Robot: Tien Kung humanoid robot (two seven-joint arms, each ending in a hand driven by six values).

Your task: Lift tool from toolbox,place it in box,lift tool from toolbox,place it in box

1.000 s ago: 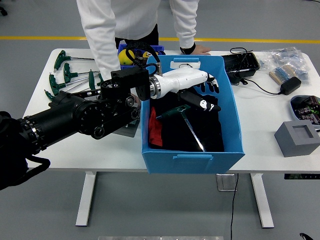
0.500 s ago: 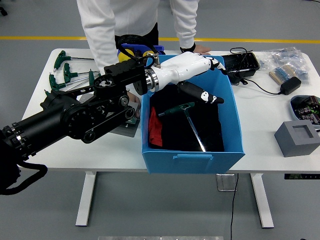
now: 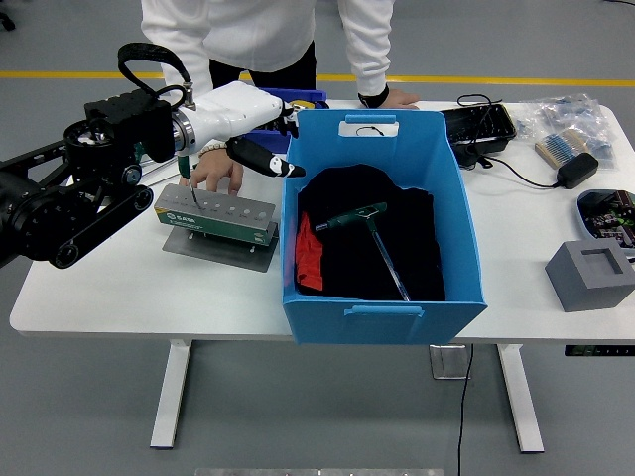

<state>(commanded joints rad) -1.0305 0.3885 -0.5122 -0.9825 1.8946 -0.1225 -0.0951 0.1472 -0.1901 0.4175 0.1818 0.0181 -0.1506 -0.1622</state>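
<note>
A green T-handle hex key [image 3: 369,229] lies on black cloth inside the blue box [image 3: 464,260]. My left hand [image 3: 279,145], white with black fingertips, hovers open and empty just left of the box's far left corner. Below it, a green tool holder [image 3: 223,212] sits on a grey plate [image 3: 220,248]. A person's hand [image 3: 215,170] rests on the holder's back edge beside a small tool [image 3: 188,189] standing in one of its holes. The person's other hand [image 3: 393,97] leans on the table behind the box.
A red item [image 3: 308,256] lies at the box's left inner wall. To the right of the box are a black tray [image 3: 478,125], a cable with a charger [image 3: 575,170], a grey block [image 3: 590,274] and a parts tray [image 3: 607,210]. A person stands at the far edge.
My left hand has pulled out of the box and swung left, empty, to above the tool holder. The hex key stays in the box. The person's hand now shows at the holder.
</note>
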